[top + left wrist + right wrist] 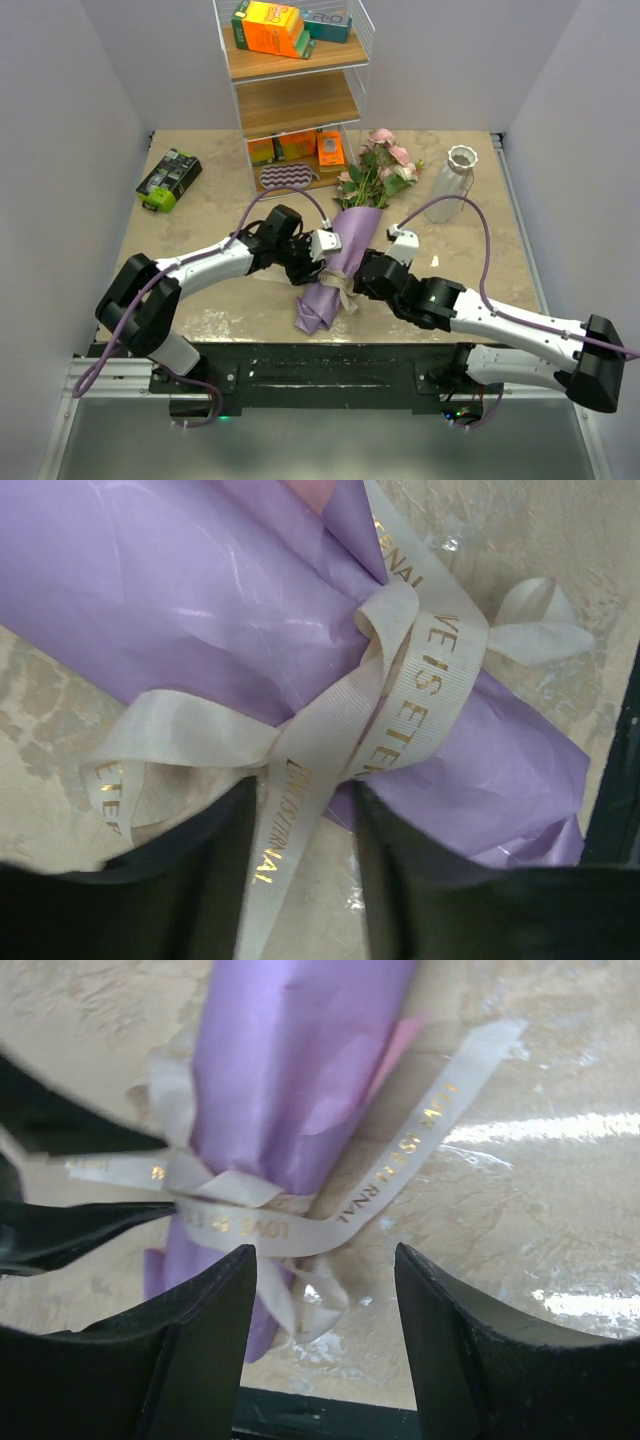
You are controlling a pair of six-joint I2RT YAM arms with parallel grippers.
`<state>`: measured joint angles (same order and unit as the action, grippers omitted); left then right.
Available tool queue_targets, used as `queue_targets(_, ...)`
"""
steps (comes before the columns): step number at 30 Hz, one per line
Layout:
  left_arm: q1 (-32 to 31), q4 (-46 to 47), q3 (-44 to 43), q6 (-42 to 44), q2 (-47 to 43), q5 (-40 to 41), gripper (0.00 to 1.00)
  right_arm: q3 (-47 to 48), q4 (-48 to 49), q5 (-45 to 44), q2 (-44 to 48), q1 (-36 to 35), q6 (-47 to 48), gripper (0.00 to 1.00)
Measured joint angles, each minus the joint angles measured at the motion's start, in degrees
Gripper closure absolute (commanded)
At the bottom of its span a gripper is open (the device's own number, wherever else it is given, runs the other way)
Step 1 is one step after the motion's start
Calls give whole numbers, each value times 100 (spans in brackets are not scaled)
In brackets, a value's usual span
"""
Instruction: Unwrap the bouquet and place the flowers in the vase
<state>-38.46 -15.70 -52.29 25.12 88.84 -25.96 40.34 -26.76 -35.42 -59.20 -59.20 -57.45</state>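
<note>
Table (215,215) carries bouquet (347,250), vase (452,180), shelf rack (296,100), dark box (168,180)

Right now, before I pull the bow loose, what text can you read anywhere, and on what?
"LOVE IS ETERNAL": gold letters repeated along the cream ribbon tied round the bouquet; folds cut some repeats short.
Orange box on the top shelf: print too small to read.
Small boxes on the lowest shelf: too small to read.
Black and green pack on the table: blurred, unreadable.
</note>
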Motion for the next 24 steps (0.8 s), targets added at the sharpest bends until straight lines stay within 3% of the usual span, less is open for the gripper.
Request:
queue_targets(2, 0, 179, 28, 57, -4, 31, 43, 216, -37, -24, -72, -153, 190, 42)
queue_targets(4, 0, 330, 85, 116, -9, 57, 50, 391, -61, -79, -103, -321, 376, 45)
queue_targets(7, 2, 404, 164, 234, -9, 74, 80, 501, -79, -116, -103, -527, 629, 46)
queue_targets(8, 2, 407, 170, 286, -9, 79, 95, 509, -83, -116, -103, -586, 713, 47)
queue_targets(9, 0, 420, 175, 319, -9, 79, 100, 509, -92, -116, -103, -638, 789, 48)
queue_targets(14, 2, 507, 243, 442, -13, 129, 100, 544, -166, -168, -149, -949, 1222, 48)
queue_targets(24, 236, -72, -310, 400, -284, 210, 100, 852, 133, -612, -1040, -1613, 2406, 34)
